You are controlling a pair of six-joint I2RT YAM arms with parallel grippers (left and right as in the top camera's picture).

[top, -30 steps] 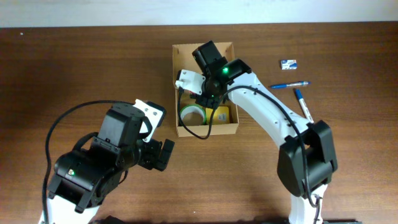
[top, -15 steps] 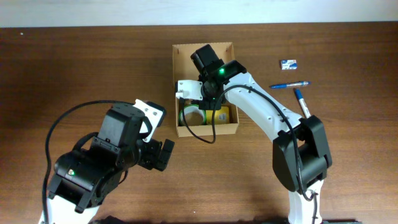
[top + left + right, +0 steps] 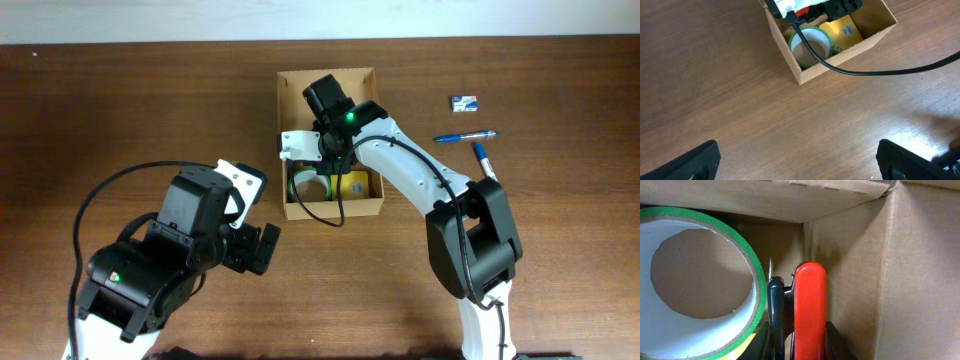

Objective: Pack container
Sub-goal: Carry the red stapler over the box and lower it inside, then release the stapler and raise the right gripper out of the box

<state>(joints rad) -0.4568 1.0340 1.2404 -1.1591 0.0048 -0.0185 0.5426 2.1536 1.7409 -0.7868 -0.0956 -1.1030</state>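
Right end effector [image 3: 799, 341] clamping red tool [image 3: 810, 302]

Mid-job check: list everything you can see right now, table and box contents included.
brown cardboard box: one, open, table centre-far
green tape roll: one, inside box
yellow flat packet: one, inside box beside roll
red-and-black tool: one, inside box against wall, between right gripper's fingers
blue pens: two, on table right of box
small blue-white item: one, far right; type unclear
wooden table: one, brown
left gripper: open, above bare table near box
right gripper: inside box, shut on tool
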